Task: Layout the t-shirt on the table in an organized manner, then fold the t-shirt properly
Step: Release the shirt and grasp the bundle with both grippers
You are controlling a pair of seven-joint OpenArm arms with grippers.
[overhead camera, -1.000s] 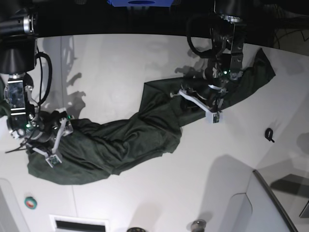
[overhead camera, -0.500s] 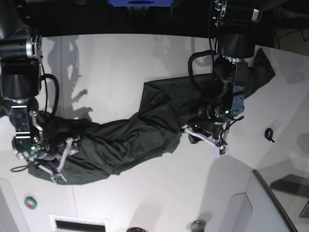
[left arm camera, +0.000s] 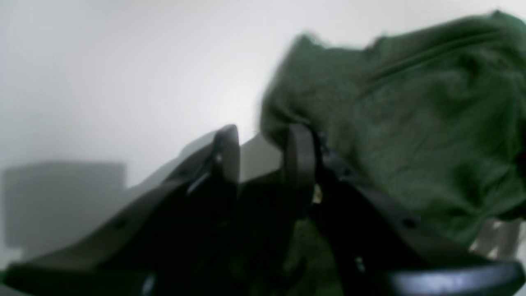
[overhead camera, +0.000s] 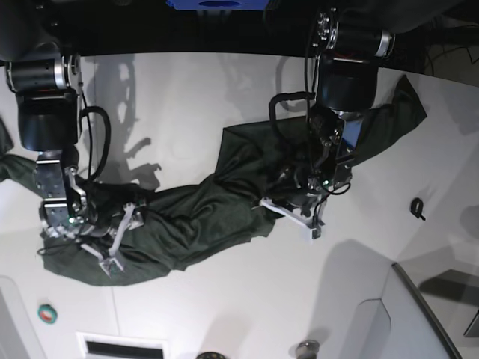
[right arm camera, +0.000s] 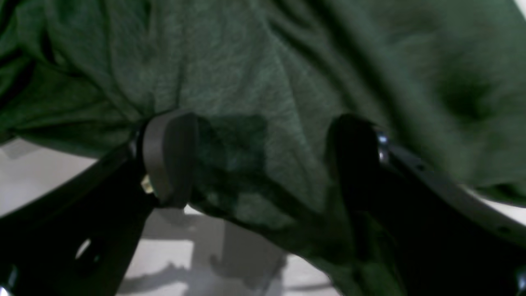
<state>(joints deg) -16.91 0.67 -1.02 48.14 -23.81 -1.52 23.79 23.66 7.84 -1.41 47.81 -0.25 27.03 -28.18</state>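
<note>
Base view, leftmost first: the right gripper (overhead camera: 118, 241) sits low over the near-left end of the t-shirt (overhead camera: 202, 217), its two pale fingers spread wide, one resting on the cloth and the other reaching toward the shirt's lower edge. The arm above it drops almost straight down from a dark cylindrical joint, then bends at the wrist so the fingers point toward the middle of the table. In the right wrist view the fingers (right arm camera: 168, 156) stand far apart with green fabric bunched between and behind them; whether they pinch any of it I cannot tell.

The shirt itself runs as a rumpled dark green band from that lower-left corner diagonally up to the far right edge of the table, thick with folds in its middle.

Further right, the left gripper (overhead camera: 293, 215) hovers at the shirt's near edge, just where cloth meets white tabletop. Its arm hangs down from a bulky dark joint and tilts the fingers toward the left. The left wrist view, blurred, shows the jaws only narrowly parted, with white table visible in the gap and the shirt pressed against the outer side of the right-hand finger (left arm camera: 300, 160); dark green cloth shows between them lower down.

A small black object (overhead camera: 417, 208) lies apart on the table at the right.
</note>
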